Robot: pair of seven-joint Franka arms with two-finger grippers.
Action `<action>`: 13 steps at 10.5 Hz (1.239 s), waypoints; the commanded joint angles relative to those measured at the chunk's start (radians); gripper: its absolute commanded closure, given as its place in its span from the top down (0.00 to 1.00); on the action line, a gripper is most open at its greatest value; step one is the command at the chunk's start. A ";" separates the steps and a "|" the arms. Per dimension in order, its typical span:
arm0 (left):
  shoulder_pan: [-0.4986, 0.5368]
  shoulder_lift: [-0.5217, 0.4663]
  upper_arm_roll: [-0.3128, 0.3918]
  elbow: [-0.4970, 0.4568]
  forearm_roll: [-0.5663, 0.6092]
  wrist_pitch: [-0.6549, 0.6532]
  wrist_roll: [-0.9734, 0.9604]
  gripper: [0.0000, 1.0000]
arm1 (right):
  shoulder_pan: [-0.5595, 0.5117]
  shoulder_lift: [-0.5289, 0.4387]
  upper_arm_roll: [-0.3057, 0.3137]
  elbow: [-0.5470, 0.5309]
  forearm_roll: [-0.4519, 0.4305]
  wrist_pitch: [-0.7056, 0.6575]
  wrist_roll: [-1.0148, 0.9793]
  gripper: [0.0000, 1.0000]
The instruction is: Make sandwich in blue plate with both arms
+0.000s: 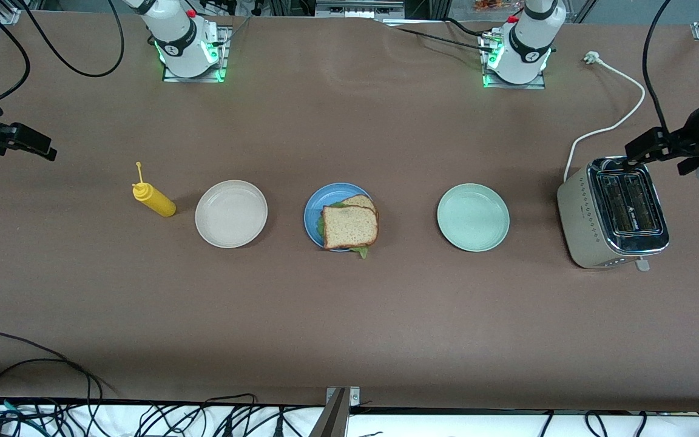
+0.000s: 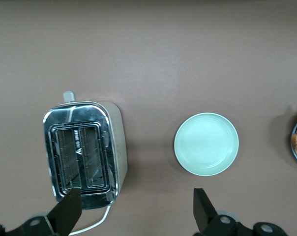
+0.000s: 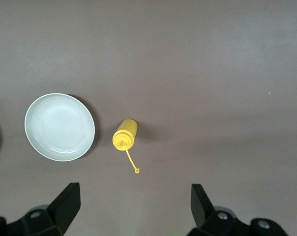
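Observation:
The sandwich (image 1: pixel 349 226) lies on the blue plate (image 1: pixel 314 209) at the table's middle: two speckled brown slices, the top one shifted off the lower, with green lettuce (image 1: pixel 361 250) poking out at the edge nearer the front camera. My left gripper (image 1: pixel 644 149) hangs open and empty over the toaster's end nearer the arm bases; in the left wrist view the left gripper (image 2: pixel 136 201) shows wide-apart fingers. My right gripper (image 1: pixel 37 145) is raised, open and empty, over bare table at the right arm's end; the right gripper (image 3: pixel 133 194) holds nothing.
A cream-white plate (image 1: pixel 231 213) and a yellow squeeze bottle (image 1: pixel 154 199) lie toward the right arm's end. A mint-green plate (image 1: pixel 472 217) and a silver toaster (image 1: pixel 613 212) with a white cord (image 1: pixel 616 121) lie toward the left arm's end.

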 commanded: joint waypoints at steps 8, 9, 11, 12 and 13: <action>0.044 -0.036 -0.082 0.009 0.071 0.003 -0.003 1.00 | 0.001 0.005 0.005 0.030 0.010 -0.016 0.011 1.00; 0.044 -0.037 -0.077 0.026 0.065 0.001 -0.003 1.00 | 0.001 0.004 0.006 0.054 0.011 -0.032 0.005 1.00; 0.047 -0.036 -0.066 0.029 0.061 0.000 0.000 1.00 | 0.007 0.005 0.008 0.061 0.011 -0.045 0.010 1.00; 0.047 -0.031 -0.066 0.029 0.061 0.000 0.002 1.00 | 0.004 0.005 0.002 0.082 0.011 -0.043 0.008 1.00; 0.045 -0.026 -0.068 0.029 0.061 0.000 0.000 1.00 | 0.002 0.005 0.000 0.091 0.013 -0.043 0.010 1.00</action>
